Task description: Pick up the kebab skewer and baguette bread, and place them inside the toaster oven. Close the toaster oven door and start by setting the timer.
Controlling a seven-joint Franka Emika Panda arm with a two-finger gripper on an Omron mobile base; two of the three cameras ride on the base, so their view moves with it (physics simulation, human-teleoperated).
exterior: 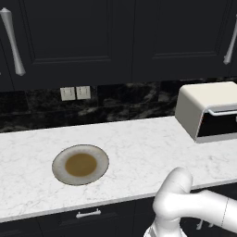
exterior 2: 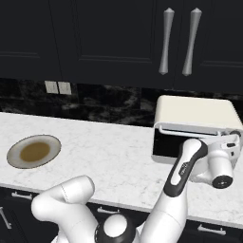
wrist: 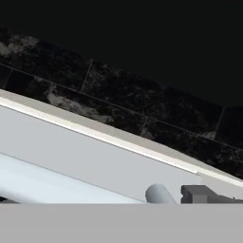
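- The step in hand is judged to be work at the front of the toaster oven (exterior 2: pixel 194 124): the plate (exterior: pixel 80 165) carries no food, so loading appears done, and either door closing or timer setting is taken to be under way.
- The gripper (exterior 2: pixel 231 144) is seen in the right base view at the right end of the oven front, close against it. Whether it touches the door, the handle or a control cannot be told.
- The spread of the jaws cannot be told; in the hand view a single dark finger tip (wrist: pixel 197 194) is seen at the bottom edge, with no object visible in it.
- For a clean result, any push should be kept square to the front panel and slow, so that the appliance is not slid along the counter (exterior: pixel 139 143).
- If a dial is to be turned, the hand should be centred on it before rotation; the dial itself cannot be made out here.
- The toaster oven is a cream-white box with rounded top corners, standing at the right end of the marble counter against the dark backsplash (exterior: pixel 115 104).
- The toaster oven door (exterior: pixel 217 125) is a black glass panel with a slim silver handle bar (exterior: pixel 222 110) along its top edge; it appears raised, though full closure cannot be confirmed.
- The skewer and loaf cannot be made out through the glass.
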